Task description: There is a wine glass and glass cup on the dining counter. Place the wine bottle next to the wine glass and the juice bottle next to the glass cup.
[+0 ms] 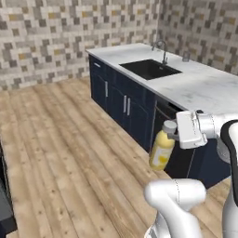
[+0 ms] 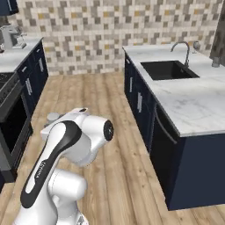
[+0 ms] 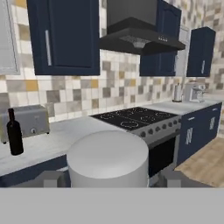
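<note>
Juice bottle (image 1: 161,150) held at its cap by the claw (image 1: 173,131), above the floor. Wine bottle (image 3: 14,133) upright on the wall worktop (image 3: 48,142), beside a toaster (image 3: 27,123).

Mosaic tile walls (image 1: 56,42), plank floor (image 1: 60,153), navy cabinets (image 3: 65,35), stove (image 3: 135,119)

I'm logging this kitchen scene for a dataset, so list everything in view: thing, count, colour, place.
juice bottle: one, yellow, grey-white cap, held in the gripper beside the island.
wine bottle: one, near-black, wall counter by the toaster.
toaster: one, silver, wall counter.
stove: one, black, under the hood.
sink: one, black, in the dining counter, white marble.
faucet: one, grey, behind the sink.
gripper: one, white, clamped around the bottle's neck.
</note>
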Motion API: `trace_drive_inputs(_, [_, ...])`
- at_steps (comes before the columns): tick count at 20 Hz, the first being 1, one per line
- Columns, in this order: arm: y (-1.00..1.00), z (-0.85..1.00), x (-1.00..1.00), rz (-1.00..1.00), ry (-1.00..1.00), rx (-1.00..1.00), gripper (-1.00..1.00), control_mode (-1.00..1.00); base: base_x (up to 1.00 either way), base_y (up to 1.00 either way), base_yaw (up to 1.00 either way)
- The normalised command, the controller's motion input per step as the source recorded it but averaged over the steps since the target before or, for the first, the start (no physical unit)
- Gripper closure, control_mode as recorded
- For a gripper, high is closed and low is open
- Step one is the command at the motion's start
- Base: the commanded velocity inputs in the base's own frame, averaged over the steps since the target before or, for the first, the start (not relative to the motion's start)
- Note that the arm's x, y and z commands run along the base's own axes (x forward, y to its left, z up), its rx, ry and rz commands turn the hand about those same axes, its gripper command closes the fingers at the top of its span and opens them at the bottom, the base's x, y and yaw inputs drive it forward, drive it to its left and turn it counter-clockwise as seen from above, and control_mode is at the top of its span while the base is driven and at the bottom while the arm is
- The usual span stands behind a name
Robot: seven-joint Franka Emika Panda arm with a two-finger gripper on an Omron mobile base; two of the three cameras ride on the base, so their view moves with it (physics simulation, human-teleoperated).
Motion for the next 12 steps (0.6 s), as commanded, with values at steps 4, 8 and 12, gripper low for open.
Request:
trace_drive_inputs(4, [0.00, 0.00, 0.00, 0.00, 0.00, 0.00, 1.00, 1.00, 0.03, 0.00, -0.34])
trace_drive_inputs(8, [0.00, 0.00, 0.00, 0.00, 0.00, 0.00, 1.00, 1.00, 0.24, -0.32, -0.06])
trace_drive_inputs(12, [0.00, 0.00, 0.00, 0.00, 0.00, 0.00, 1.00, 1.00, 0.27, -0.58, -0.01])
